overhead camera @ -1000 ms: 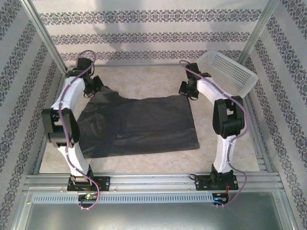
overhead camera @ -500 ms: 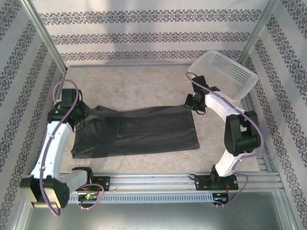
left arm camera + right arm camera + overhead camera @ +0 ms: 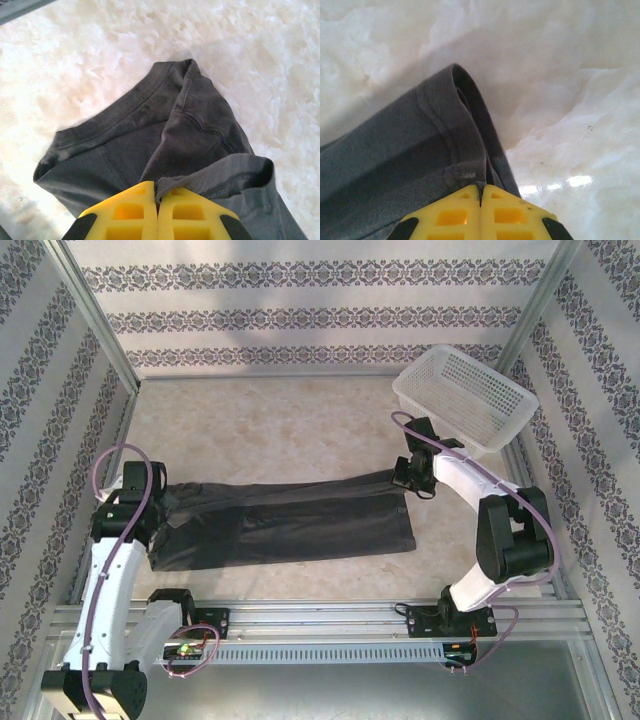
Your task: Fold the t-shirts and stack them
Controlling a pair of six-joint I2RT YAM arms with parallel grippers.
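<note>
Charcoal t-shirt (image 3: 290,525): 1 pc, half-folded on table (image 3: 300,420), stretched betw. both claws. L gripper (image 3: 156,192): jaws shut, pinching cloth edge right at its tips. R gripper (image 3: 481,192): shut on opposite corner. You: move both level, same pace; cloth taut, edges aligned before release.

The t-shirt (image 3: 190,130) runs off the left wrist view at 5 o'clock, and off the right wrist view at 8 o'clock.
</note>
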